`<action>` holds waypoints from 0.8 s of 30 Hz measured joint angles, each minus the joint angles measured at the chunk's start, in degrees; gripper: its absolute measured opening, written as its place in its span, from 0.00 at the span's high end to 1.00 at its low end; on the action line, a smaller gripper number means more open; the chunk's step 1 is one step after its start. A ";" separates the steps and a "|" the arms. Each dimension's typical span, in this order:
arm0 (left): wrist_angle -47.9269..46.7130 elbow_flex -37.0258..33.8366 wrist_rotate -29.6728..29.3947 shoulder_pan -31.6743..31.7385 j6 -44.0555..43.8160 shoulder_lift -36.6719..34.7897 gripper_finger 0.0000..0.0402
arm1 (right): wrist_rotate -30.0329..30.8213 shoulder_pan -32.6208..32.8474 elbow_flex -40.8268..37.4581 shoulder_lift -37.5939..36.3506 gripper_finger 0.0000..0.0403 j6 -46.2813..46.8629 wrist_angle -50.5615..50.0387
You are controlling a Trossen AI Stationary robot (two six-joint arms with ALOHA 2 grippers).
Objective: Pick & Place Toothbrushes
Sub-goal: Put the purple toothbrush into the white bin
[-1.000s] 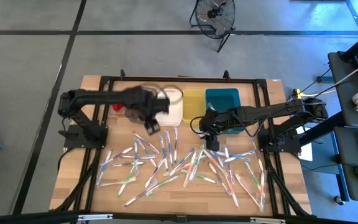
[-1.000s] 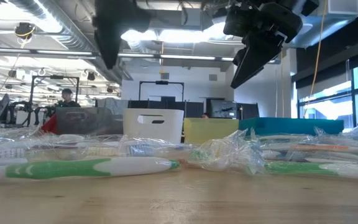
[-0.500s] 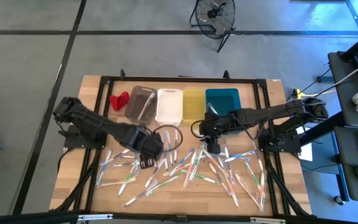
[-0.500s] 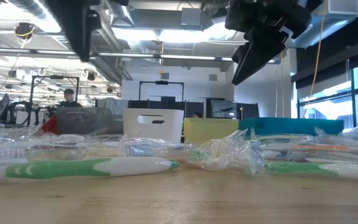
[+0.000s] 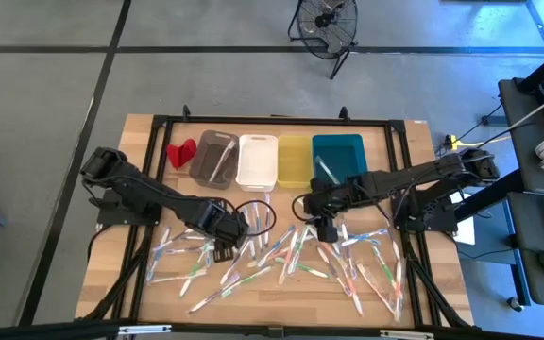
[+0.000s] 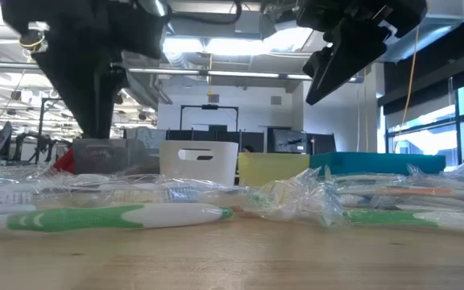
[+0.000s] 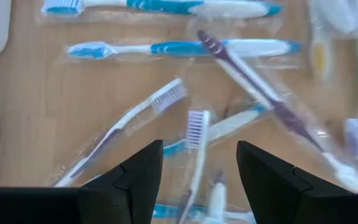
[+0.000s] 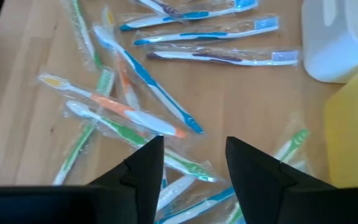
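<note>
I see most toothbrushes (image 5: 281, 253) loose on the table (image 5: 140, 132); only the grey bin (image 5: 212, 158) and teal bin (image 5: 338, 156) show any. My left gripper (image 5: 225, 247) and right gripper (image 5: 326, 229) hang over the pile, open and empty. Nearly all remains.

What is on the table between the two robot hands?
In the high view, wrapped toothbrushes lie between the left gripper and right gripper.

Overhead looks straight down; low camera skims level — both share toothbrushes (image 5: 281, 250) (wrists hover close).
</note>
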 joint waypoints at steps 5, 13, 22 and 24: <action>0.98 -1.54 -1.10 0.67 0.85 0.00 0.50 | 0.14 1.46 0.00 0.00 0.46 -0.02 -0.17; 1.60 -1.54 -3.49 0.07 4.79 0.00 0.50 | 0.16 2.00 0.00 0.00 0.37 -0.07 -0.08; 5.54 -4.16 -1.67 -0.06 5.87 0.04 0.50 | 0.16 2.00 0.00 0.00 0.34 -0.32 1.92; 8.76 -5.78 -0.66 -0.27 5.42 0.04 0.50 | 0.16 2.00 0.00 0.00 0.34 -0.48 1.92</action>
